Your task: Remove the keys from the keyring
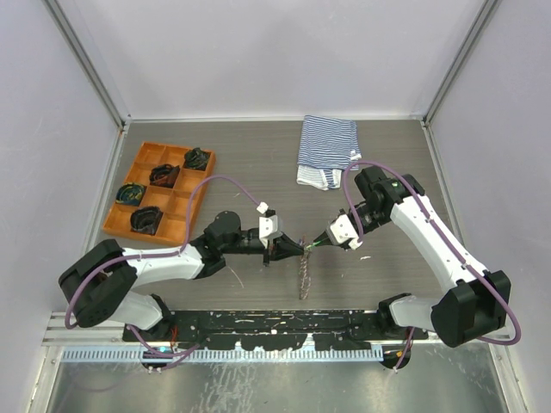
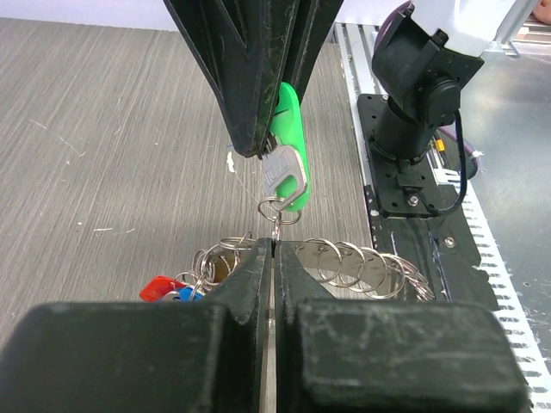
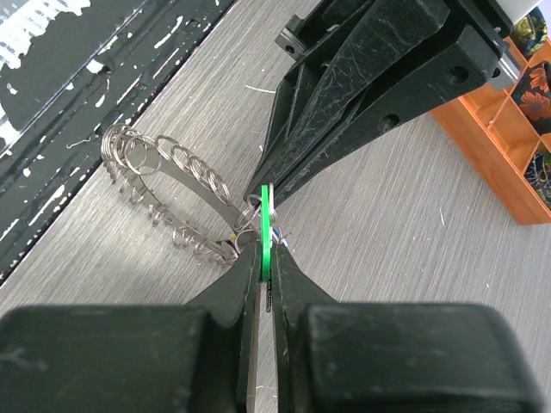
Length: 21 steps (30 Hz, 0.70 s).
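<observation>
Keys [image 2: 165, 288] look light, slick; your right tool [image 3: 265, 258] pinches the green key [image 2: 288, 142] at its head, left tool [image 2: 273, 251] clamps the limp keyring [image 2: 357, 262].

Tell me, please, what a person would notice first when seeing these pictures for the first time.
The bright green key stands out at the middle of the table, clamped in the right gripper, while the left gripper is shut on the keyring right beside it. Next come the orange tray at the far left and the striped cloth at the far edge.
</observation>
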Tool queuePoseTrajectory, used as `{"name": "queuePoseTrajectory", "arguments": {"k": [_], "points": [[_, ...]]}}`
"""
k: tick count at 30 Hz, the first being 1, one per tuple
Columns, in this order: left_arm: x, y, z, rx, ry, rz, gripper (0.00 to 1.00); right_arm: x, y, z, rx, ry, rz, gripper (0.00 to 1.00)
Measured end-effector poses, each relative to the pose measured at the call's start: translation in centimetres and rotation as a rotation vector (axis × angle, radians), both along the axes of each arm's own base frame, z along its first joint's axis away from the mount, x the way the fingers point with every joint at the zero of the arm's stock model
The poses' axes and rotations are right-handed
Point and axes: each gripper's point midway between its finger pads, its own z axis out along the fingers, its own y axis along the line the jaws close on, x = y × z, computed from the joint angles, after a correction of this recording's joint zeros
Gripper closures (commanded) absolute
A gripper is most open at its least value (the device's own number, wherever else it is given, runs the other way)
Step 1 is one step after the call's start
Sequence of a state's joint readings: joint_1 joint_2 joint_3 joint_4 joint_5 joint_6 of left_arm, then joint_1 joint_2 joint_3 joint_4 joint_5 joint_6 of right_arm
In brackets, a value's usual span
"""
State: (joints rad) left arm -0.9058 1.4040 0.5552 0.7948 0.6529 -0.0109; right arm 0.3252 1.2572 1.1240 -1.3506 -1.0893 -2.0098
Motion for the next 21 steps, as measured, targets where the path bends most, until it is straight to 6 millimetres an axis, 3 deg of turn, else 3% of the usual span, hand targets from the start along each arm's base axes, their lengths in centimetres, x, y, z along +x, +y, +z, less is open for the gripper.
{"name": "queuePoseTrajectory", "arguments": {"k": [21], "points": [[0.3, 0.5, 0.0, 0.107, 0.079, 0.035, 1.0, 1.1, -0.4, -0.4, -0.052, 0.007, -0.057, 0.99]]}}
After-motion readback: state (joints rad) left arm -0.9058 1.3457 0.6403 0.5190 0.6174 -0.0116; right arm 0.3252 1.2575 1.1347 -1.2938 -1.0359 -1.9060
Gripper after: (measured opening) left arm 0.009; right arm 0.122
